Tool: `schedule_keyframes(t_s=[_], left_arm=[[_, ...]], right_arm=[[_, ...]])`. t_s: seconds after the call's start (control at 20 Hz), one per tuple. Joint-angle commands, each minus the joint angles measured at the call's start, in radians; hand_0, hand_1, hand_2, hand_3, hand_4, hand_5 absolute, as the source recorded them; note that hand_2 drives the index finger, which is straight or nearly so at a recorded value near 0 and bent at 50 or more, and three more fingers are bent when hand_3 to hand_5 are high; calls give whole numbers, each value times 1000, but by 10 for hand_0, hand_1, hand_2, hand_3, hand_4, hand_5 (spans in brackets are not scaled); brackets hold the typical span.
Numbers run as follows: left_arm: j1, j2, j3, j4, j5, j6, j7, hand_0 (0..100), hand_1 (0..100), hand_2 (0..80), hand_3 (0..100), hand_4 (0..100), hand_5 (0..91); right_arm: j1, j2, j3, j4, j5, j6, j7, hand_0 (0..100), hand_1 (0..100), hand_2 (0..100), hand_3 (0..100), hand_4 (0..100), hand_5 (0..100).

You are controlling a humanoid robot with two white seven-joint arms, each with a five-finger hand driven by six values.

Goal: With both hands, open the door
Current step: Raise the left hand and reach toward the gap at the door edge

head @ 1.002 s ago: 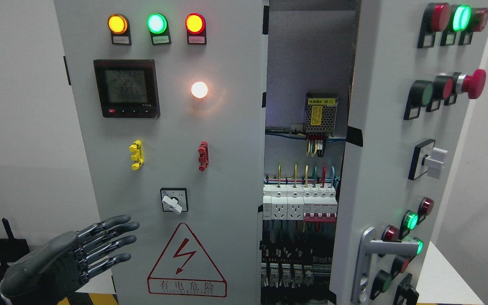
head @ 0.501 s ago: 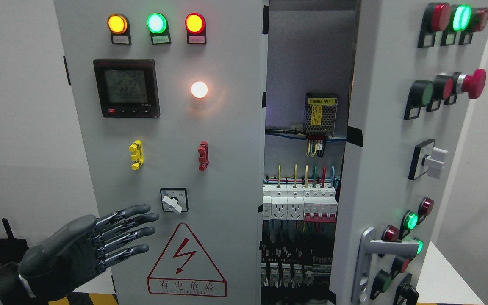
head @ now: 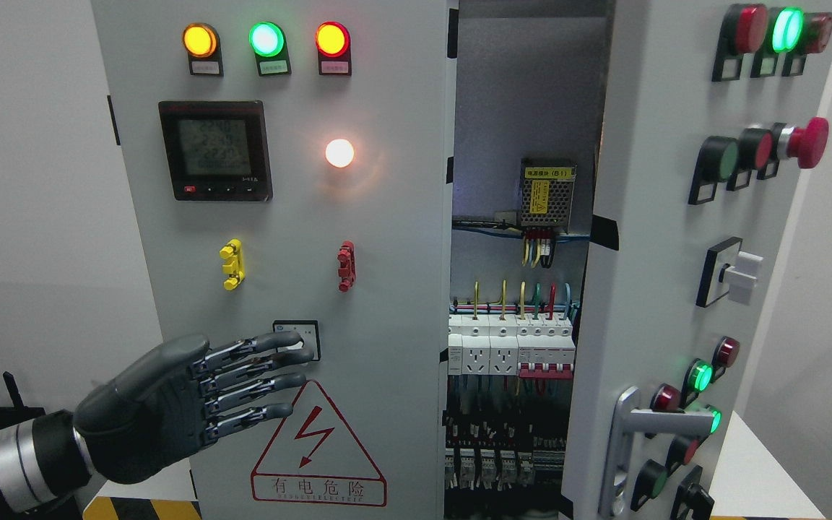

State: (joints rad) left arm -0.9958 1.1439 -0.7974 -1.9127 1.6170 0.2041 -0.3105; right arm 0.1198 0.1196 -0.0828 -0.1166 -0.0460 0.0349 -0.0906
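Reaching in from the lower left, the left robot hand (head: 199,401) has its fingers (head: 257,365) stretched out flat and spread a bit, holding nothing. The fingertips sit in front of the left door (head: 387,231), right over the small rotary switch (head: 299,338) and just above the red lightning warning triangle (head: 317,446). Can't tell if they're actually touching the panel or just hovering close.

That left door looks closed or nearly so, facing the camera with its orange, green and red lamps (head: 266,40) lit along the top, a digital meter (head: 216,150) below them, a glowing white light (head: 339,152), plus a yellow clip (head: 231,264) and a red clip (head: 346,266).

The right door (head: 661,289) is swung open toward the camera, its silver handle (head: 629,433) near the bottom among lit buttons. Between the two doors you can see inside the cabinet: a power supply box (head: 547,193), coloured wires and a row of white breakers (head: 510,347).
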Motion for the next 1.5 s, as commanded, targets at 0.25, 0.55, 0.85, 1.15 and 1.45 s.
schedule_keyframes(t_s=[0.25,0.55,0.85,1.15,1.45], left_arm=[[-248,-107,-222,64,84,3,-1,120,389,0,0,0,0],[-369,-258,-259,193,100,44,-9,120,389,0,0,0,0],[-396,-404,-263,213,98,100,-9,120,389,0,0,0,0],[-402,-522,-259,227,101,98,-5,120,389,0,0,0,0],[-406,-644,-244,309,98,115,-9,120,389,0,0,0,0]], right_arm=[[0,0,0,0,0,0,0,55,0,0,0,0,0],[0,0,0,0,0,0,0,55,0,0,0,0,0],[0,0,0,0,0,0,0,56,0,0,0,0,0],[1,0,0,0,0,0,0,54,0,0,0,0,0],[0,0,0,0,0,0,0,54,0,0,0,0,0]])
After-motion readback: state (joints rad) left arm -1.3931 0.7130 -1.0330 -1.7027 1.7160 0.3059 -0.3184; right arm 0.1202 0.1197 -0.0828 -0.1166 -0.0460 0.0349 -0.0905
